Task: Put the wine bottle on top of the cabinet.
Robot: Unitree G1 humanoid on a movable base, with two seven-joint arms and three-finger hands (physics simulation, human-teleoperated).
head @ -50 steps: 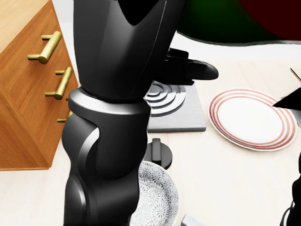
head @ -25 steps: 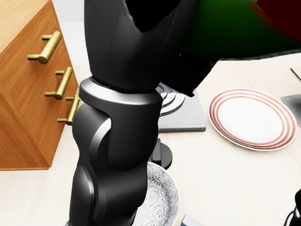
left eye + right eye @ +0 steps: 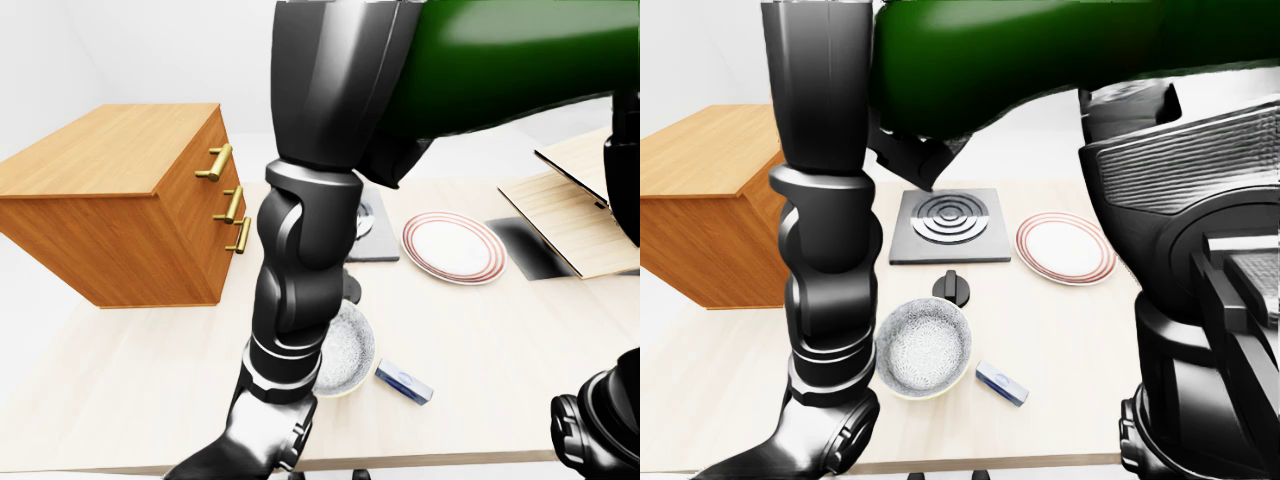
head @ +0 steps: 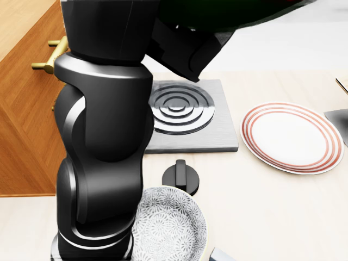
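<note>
While the left hand [image 3: 915, 155] is raised high, its dark fingers are wrapped round the underside of the wine bottle [image 3: 1040, 60], which lies nearly level across the top of the right-eye view (a broad green body, too close to show its neck). The left arm [image 3: 305, 250] rises as a thick black column from the bottom edge up to that grip. Directly below the hand on the table [image 3: 500, 330] sits a grey hob plate with raised rings [image 3: 951, 222], and below that a small black knob [image 3: 952, 286]. Nearer the bottom of the view lies a speckled bowl [image 3: 920, 346], with a small blue-and-white packet [image 3: 1001, 382] just to its right. Right of the hand rests a white plate with red rings [image 3: 1065, 246]. Left of the arm, well apart from the bottle, stands the wooden cabinet [image 3: 110, 190] with brass handles [image 3: 214, 163], its top bare. The right hand's fingers cannot be made out; only bulky dark parts of the right arm [image 3: 1200, 290] fill the right side.
</note>
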